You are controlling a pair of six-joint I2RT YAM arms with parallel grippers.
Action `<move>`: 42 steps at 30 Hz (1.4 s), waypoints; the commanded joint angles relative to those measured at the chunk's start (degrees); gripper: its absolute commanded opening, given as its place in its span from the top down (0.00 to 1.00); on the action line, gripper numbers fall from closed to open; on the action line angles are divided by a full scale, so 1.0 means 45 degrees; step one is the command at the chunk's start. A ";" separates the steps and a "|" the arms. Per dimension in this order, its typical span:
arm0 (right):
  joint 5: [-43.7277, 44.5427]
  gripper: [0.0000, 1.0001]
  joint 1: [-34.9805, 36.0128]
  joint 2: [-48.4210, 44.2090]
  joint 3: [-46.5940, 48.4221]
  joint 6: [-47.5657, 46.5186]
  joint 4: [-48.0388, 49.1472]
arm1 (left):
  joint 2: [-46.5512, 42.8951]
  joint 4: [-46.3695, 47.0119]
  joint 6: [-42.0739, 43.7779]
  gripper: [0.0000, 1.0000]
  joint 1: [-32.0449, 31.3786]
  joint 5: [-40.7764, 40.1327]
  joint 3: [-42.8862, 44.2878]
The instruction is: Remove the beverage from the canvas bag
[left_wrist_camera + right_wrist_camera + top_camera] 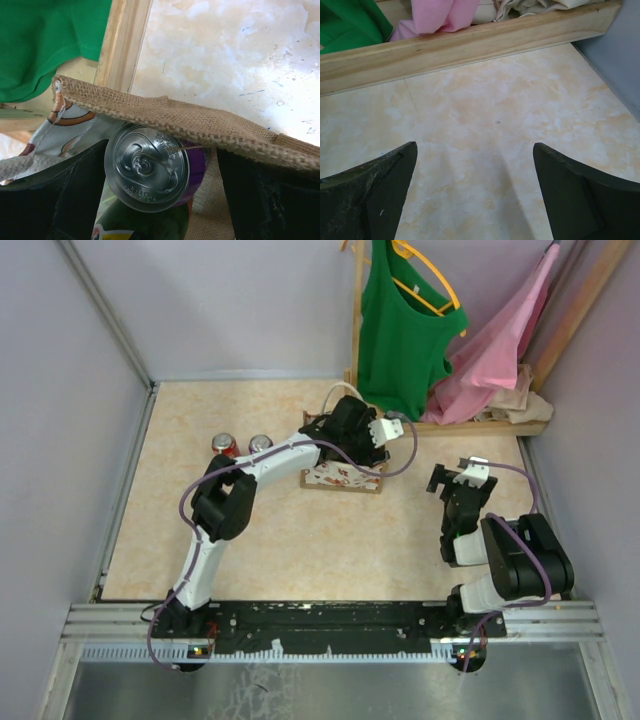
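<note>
The canvas bag (343, 479) stands mid-table, cream cloth with a red print. In the left wrist view its burlap rim (200, 122) crosses the frame. Inside it stands a silver-topped purple can (147, 167), with a green bottle (150, 222) below it. My left gripper (352, 432) reaches down into the bag's mouth. Its jaws (161, 150) are open on either side of the purple can, the left finger (75, 190) close against it and a gap on the right. My right gripper (452, 478) is open and empty above bare table (474, 146).
Two cans, one red (224, 444) and one silver-topped (261, 444), stand left of the bag. A wooden rack base (480, 426) lies behind, with a green top (400, 330) and a pink garment (500, 350) hanging over it. Walls close in on three sides.
</note>
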 commanded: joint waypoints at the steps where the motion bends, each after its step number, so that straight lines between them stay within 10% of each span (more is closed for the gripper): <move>1: 0.0053 0.01 -0.0062 -0.0104 0.0276 -0.0004 0.0533 | -0.0487 0.0615 -0.0424 0.09 -0.0021 0.0666 -0.0525; 11: 0.0041 0.01 -0.0067 -0.0104 0.0276 -0.0015 0.0538 | -0.0378 0.0519 -0.0654 0.43 -0.0011 0.1070 -0.0437; 18: 0.0053 0.01 -0.0065 -0.0104 0.0276 -0.0009 0.0533 | -0.0412 0.0376 -0.0603 1.00 -0.0026 0.0641 -0.0420; 42: 0.0049 0.01 -0.0065 -0.0104 0.0276 -0.0004 0.0538 | -0.3844 0.1907 -0.1790 1.00 -0.0040 0.0953 0.0032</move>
